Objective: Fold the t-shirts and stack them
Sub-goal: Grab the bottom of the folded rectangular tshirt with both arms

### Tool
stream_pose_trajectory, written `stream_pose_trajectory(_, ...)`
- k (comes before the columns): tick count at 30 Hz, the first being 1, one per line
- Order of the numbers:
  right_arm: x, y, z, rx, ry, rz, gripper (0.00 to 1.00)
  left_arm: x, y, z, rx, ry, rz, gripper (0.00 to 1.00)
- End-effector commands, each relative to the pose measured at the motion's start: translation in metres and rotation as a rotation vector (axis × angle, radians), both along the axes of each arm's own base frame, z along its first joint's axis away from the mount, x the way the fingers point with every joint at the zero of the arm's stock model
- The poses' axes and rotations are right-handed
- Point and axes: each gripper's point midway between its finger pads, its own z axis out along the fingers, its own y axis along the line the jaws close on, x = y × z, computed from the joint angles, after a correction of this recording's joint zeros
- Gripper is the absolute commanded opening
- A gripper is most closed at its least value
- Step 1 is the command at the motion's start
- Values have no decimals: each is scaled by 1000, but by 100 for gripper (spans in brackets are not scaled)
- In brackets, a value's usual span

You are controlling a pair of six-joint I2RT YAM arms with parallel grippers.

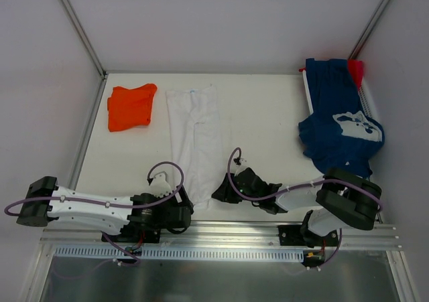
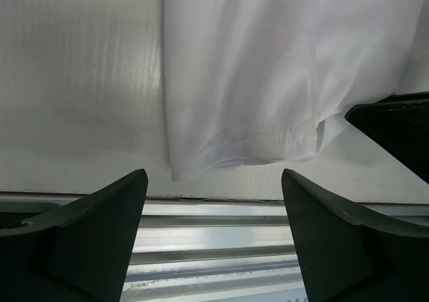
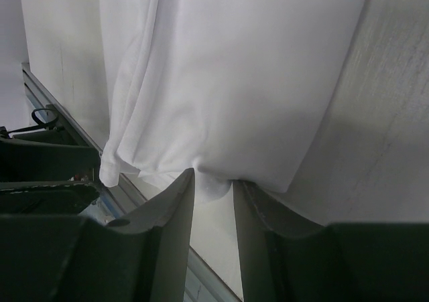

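The white t-shirt [image 1: 194, 134] lies in a long narrow strip down the middle of the table. My left gripper [image 1: 184, 211] is open at its near left corner; in the left wrist view the hem [image 2: 268, 61] lies just ahead of the gripper [image 2: 214, 178], not between the fingers. My right gripper [image 1: 220, 193] is at the near right corner, part open, with the bunched hem [image 3: 234, 67] at its tips [image 3: 213, 178]. The orange t-shirt [image 1: 131, 106] lies folded at the far left. The navy t-shirt [image 1: 338, 124] is heaped at the right, with the red one [image 1: 356, 69] behind it.
An aluminium rail [image 1: 221, 238] runs along the table's near edge, right under the left gripper [image 2: 214, 235]. A white rack [image 1: 367, 101] stands under the navy shirt by the right wall. Enclosure walls close in the left, back and right.
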Motion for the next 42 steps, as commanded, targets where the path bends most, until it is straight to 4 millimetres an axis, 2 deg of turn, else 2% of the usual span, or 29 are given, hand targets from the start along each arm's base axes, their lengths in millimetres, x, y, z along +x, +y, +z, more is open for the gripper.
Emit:
stream_pose_trajectory(1, -14, -36, -48, -202, 66, -3, 34, 3, 26, 15, 127, -24, -6, 83)
stream_pose_trajectory(4, -14, -35, -48, -198, 67, -1, 34, -2, 42, 3, 159, 15, 30, 83)
stream_pose_trajectory(6, -15, -35, -48, -198, 68, -2, 34, -9, 56, -12, 170, 57, 60, 83)
stream_pose_trajectory(11, -15, -35, -50, -197, 66, -3, 33, -18, 74, -35, 188, 100, 112, 78)
stream_pose_trajectory(13, -15, -35, -51, -194, 68, -2, 28, -18, 77, -39, 202, 93, 116, 77)
stream_pose_trajectory(14, -15, -34, -51, -190, 67, -1, 19, -17, 79, -40, 215, 87, 125, 76)
stream_pose_trajectory(15, -16, -34, -52, -189, 75, 3, 15, -16, 79, -40, 219, 76, 126, 76)
stream_pose_trajectory(16, -17, -34, -54, -190, 75, 5, 5, -15, 79, -41, 227, 72, 135, 75)
stream_pose_trajectory(17, -17, -33, -55, -189, 77, 3, 1, -15, 80, -41, 232, 67, 138, 75)
stream_pose_trajectory(24, -21, -30, -62, -179, 94, 18, 1, -11, 71, -38, 224, 31, 141, 70)
stream_pose_trajectory(32, -22, -22, -64, -169, 101, 21, 0, 3, 57, -22, 178, -60, 133, 61)
stream_pose_trajectory(35, -23, -21, -64, -167, 101, 25, 0, 5, 53, -23, 186, -74, 139, 51)
stream_pose_trajectory(36, -23, -21, -64, -167, 102, 24, 0, 5, 50, -23, 186, -76, 136, 43)
stream_pose_trajectory(39, -24, -20, -64, -166, 103, 26, 0, 6, 45, -23, 208, -88, 130, 29)
stream_pose_trajectory(42, -24, -20, -63, -164, 104, 26, 0, 8, 39, -22, 216, -105, 128, 26)
